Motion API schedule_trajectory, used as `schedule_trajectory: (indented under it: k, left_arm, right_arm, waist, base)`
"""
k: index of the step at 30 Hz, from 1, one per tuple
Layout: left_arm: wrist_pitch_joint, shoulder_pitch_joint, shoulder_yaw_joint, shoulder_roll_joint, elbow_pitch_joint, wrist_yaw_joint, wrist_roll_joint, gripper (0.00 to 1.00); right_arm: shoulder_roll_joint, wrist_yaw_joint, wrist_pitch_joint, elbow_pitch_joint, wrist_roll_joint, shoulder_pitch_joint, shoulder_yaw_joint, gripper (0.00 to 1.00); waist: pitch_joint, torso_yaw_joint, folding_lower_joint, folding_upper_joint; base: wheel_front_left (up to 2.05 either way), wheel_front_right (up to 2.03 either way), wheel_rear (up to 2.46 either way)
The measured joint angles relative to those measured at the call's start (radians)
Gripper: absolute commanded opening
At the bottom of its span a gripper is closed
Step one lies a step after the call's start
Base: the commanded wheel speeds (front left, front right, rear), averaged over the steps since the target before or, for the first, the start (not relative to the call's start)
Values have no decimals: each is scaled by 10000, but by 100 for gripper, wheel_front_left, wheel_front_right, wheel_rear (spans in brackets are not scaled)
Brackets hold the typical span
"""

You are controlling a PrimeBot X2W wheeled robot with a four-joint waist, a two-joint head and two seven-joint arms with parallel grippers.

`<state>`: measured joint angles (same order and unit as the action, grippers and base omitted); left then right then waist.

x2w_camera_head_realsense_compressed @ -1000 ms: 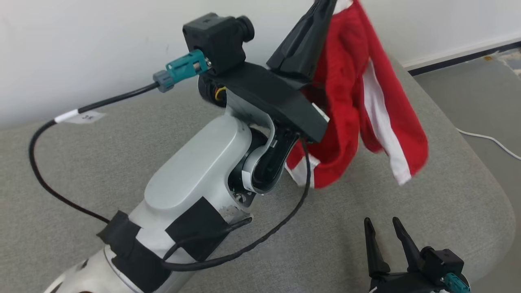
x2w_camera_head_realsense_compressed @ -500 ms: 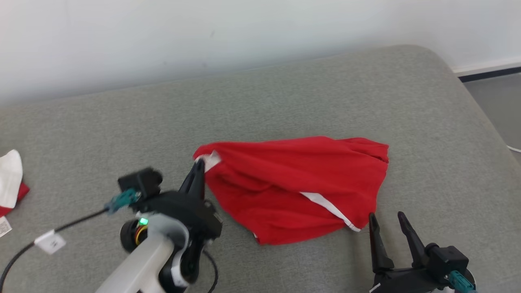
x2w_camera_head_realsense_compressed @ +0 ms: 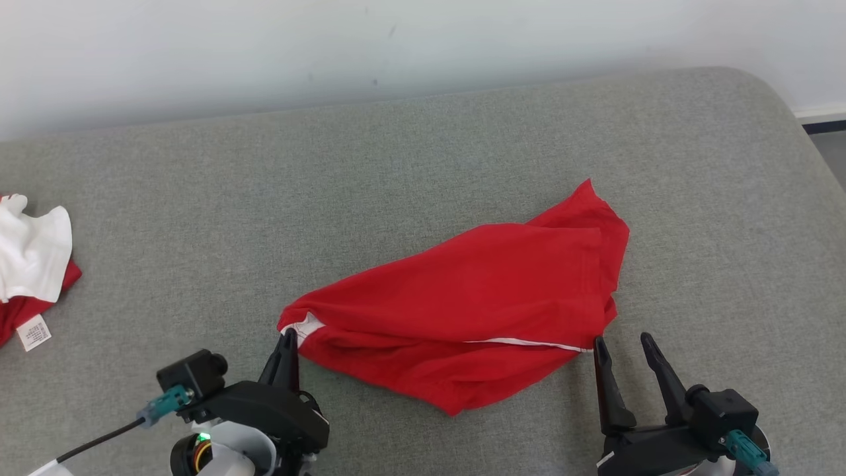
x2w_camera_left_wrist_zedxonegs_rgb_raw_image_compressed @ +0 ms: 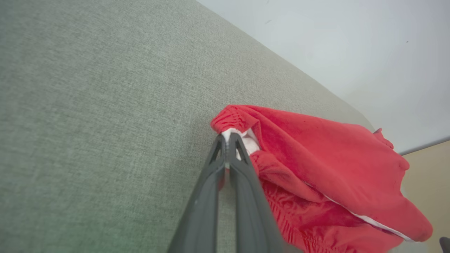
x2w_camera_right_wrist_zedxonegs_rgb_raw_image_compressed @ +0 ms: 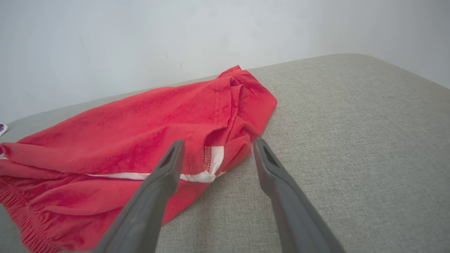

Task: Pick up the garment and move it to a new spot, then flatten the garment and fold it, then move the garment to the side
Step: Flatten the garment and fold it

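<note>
Garment: we see the red garment, with a thin white stripe, lying on the grey upholstered surface, near the middle and a little to the right. It is not flat. Loose folds lie over each other, and one corner points toward the wall.
Left side: the left gripper is low on the surface at the near left corner of the garment. Its jaws are clenched on the hem there. In the left wrist view we see a small white piece of cloth pinched at the tips, between red gathered folds.
Right side: the right gripper stands at the near right end of the garment. Its jaws are released and spread wide. The tips are just beside the edge with the white stripe. We cannot tell if one finger touches the cloth.
Other cloth: a white and red cloth with a small paper label lies at the far left edge, well apart from the garment.
</note>
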<state>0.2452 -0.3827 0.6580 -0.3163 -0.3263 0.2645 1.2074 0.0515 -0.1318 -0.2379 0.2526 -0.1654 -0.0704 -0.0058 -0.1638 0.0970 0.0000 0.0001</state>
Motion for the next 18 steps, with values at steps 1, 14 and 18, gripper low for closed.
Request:
schedule_trajectory:
  k: [1,14,18]
  left_arm:
    - [0,0,71,-12,10,-111,-90,0]
    - [173,642,-957,-370,800,-127,-2794,100]
    - [173,1521,-1567,-466,1486,-100,-4794,100]
  right_arm:
    - [0,0,2,-6,0,-17,19,100]
    - [0,0,2,-4,0,-47,-63,100]
    - [0,0,33,-19,-2,-19,-81,100]
  waist:
    - [-21,-4,0,0]
    - [203,-76,0,0]
    - [313,-195,-1,0]
  base:
    - [0,0,0]
    - [0,0,0]
    - [0,0,0]
